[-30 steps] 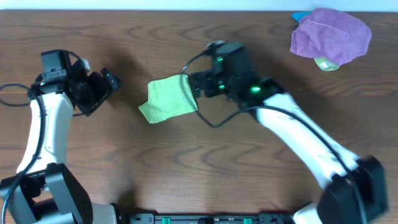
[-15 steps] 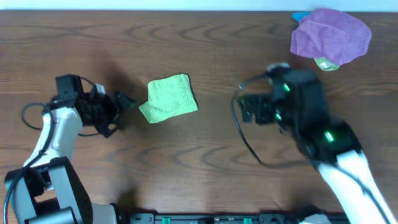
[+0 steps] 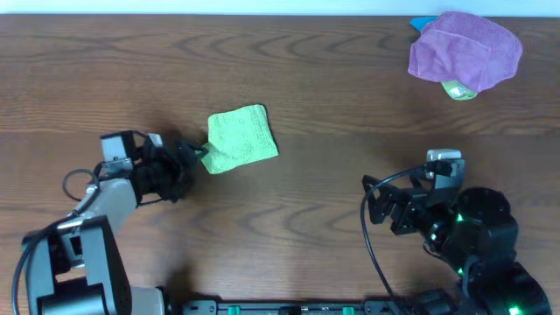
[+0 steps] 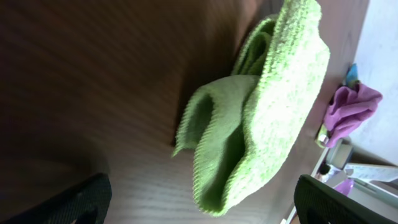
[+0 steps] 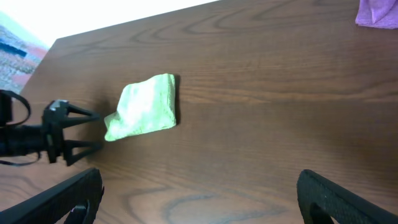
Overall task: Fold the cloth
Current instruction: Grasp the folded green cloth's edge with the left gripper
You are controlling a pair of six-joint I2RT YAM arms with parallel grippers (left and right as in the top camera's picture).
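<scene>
A small green cloth [image 3: 240,138], folded into a thick pad, lies on the brown table left of centre. It also shows in the left wrist view [image 4: 261,112] and in the right wrist view [image 5: 144,107]. My left gripper [image 3: 194,155] is open and low at the cloth's left corner, with its fingers either side of the fold edge, holding nothing. In the right wrist view the left gripper [image 5: 90,129] sits just left of the cloth. My right gripper [image 3: 381,203] is open and empty, pulled back to the front right, far from the cloth.
A purple cloth [image 3: 465,49] is heaped over a green and blue item at the back right corner. Bare wooden table [image 3: 332,96] lies between the green cloth and the right arm. Cables trail from both arms.
My right arm moved away from the green cloth to the front right. My left arm moved down and right until its fingers reached the cloth's left corner.
</scene>
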